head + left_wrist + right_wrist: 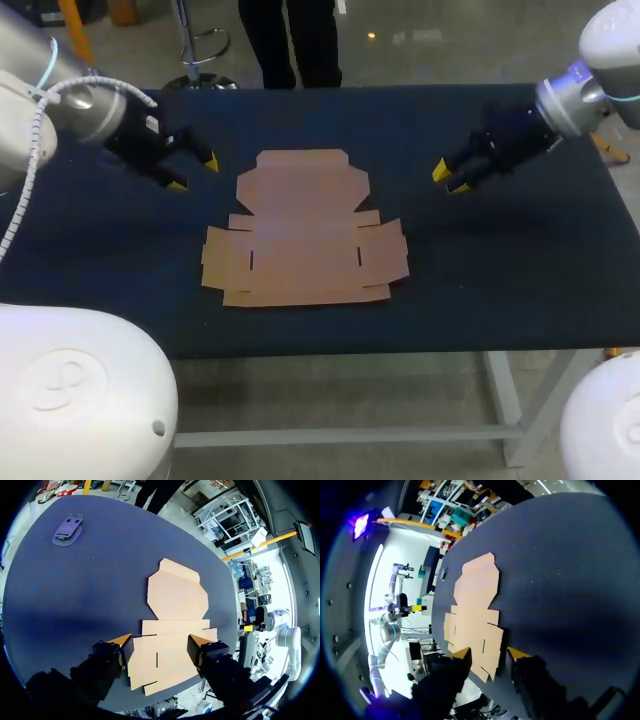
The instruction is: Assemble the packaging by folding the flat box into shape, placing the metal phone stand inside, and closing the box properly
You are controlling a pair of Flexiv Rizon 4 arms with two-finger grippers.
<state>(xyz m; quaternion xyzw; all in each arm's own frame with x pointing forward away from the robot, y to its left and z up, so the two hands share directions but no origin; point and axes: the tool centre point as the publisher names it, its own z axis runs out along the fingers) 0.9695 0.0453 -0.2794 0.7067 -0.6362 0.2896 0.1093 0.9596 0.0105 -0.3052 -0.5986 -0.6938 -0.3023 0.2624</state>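
The flat box lies unfolded mid-tabletop, its long axis running from near edge to far edge. Our left claw and right claw hover open and empty either side of its far flap, the left slightly nearer. The phone stand sits by a far corner.

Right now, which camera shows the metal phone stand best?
The left wrist view: the phone stand lies in plain sight on the table, well beyond the flat box. The head view does not show it at all, and the right wrist view shows it only small, near the table's edge.
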